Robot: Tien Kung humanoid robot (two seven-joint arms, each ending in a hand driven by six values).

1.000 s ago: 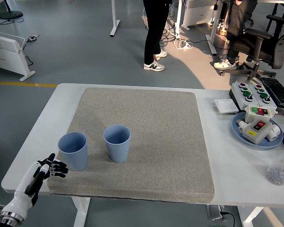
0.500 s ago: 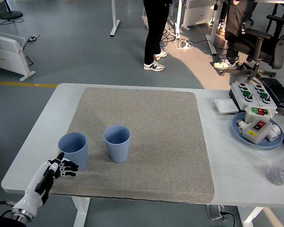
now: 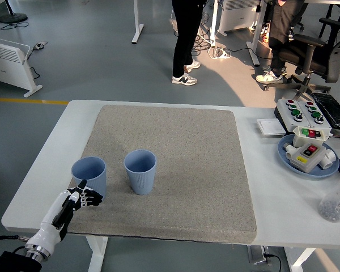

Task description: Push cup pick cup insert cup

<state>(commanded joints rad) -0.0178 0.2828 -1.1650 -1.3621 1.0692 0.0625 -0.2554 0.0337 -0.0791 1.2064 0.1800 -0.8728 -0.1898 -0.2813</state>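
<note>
Left hand [image 3: 82, 197]: advanced toward 2 o'clock, fingers partly open, now touching left blue cup [image 3: 89, 175].
Left blue cup: nudged slightly right.
Right blue cup [image 3: 140, 171]: unchanged, upright on grey mat [image 3: 175, 164].

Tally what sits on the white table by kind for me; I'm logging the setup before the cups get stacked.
Blue cups: 2, left cup and right cup
Grey mat: 1
Blue plate holding a button box: 1
Control panel with buttons: 1
White square pad: 1
Clear bottle: 1
Total: 7
</note>
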